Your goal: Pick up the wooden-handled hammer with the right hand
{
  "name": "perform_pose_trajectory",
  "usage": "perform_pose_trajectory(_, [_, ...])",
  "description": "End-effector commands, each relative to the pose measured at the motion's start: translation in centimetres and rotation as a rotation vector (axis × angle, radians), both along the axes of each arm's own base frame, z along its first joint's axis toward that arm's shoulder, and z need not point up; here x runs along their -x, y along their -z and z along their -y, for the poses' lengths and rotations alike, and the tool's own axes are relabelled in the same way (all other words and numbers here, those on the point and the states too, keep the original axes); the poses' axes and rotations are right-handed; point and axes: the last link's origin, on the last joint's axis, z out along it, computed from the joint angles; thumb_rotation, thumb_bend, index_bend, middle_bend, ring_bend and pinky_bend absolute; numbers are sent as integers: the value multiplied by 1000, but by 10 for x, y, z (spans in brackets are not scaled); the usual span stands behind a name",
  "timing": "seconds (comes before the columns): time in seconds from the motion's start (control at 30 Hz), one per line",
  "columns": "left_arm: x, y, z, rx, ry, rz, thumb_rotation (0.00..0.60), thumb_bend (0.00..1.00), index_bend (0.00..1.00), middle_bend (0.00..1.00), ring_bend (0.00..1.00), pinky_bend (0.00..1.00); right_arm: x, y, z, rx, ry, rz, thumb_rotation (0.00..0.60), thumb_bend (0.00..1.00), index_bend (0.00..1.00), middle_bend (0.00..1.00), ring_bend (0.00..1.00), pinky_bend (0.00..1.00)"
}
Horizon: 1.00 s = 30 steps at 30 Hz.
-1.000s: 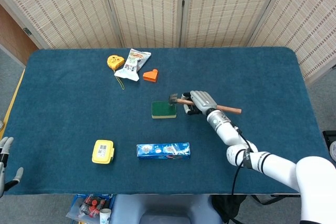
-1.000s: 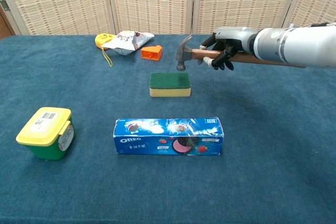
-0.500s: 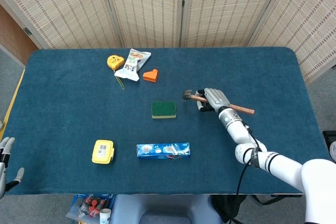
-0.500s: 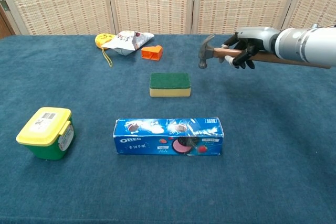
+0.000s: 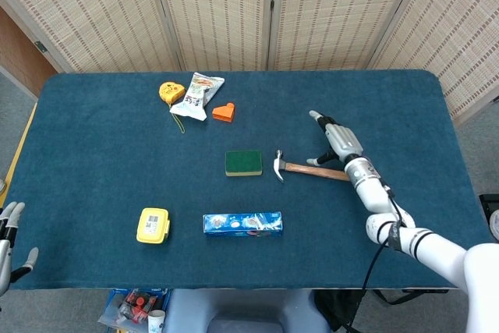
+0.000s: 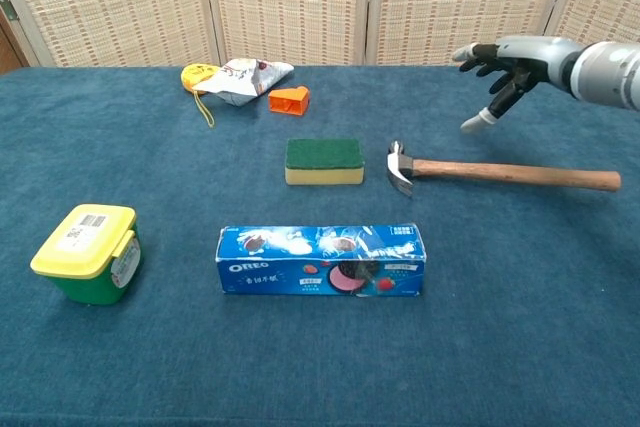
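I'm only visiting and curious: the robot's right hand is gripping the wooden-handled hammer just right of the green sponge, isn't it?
Not quite. The right hand holds nothing: its fingers are spread and it hangs above and behind the handle. The wooden-handled hammer lies flat on the table, its head just right of the green sponge, as you said. The chest view shows the gap plainly.

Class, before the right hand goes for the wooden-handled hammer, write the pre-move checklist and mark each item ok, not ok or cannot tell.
1. Hammer lies flat on the table: ok.
2. Handle free of neighbours; the sponge sits beside the head, apart: ok.
3. Right hand holds nothing, fingers spread: ok.
4. Right hand is over the handle: not ok, it hovers behind it.
5. Left hand is clear of the work, at the table's edge: ok.
6. Handle slippery or not: cannot tell.
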Motion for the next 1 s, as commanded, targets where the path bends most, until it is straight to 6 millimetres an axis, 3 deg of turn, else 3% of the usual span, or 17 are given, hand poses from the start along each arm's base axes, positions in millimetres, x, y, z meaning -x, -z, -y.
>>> perform_pose_trajectory(0.03, [-1,0,-1,0,3,0,600,325,0,0,43,0,12,-21,-6,39,-8,-6,600,50,0,50,34,116])
perform_pose_trajectory(0.3, [-5,1,-10,13,23,-1,600,325,0,0,43,0,49,-74,-47,148,-33,-63,600,57,0,124,35,116])
perform_pose_trajectory(0.53, [-11,3,-19,23,50,-2,600,325,0,0,43,0,78,-113,-107,255,-87,-168,600,150,0,208,69,115])
perform_pose_trajectory(0.67, [-14,4,-23,29,60,-4,600,325,0,0,43,0,90,-130,-147,292,-88,-186,600,157,4,263,110,116])
perform_pose_trajectory(1.0, [-21,9,-33,36,91,-7,600,325,0,0,43,0,119,-155,-230,372,-38,-209,600,160,39,280,122,116])
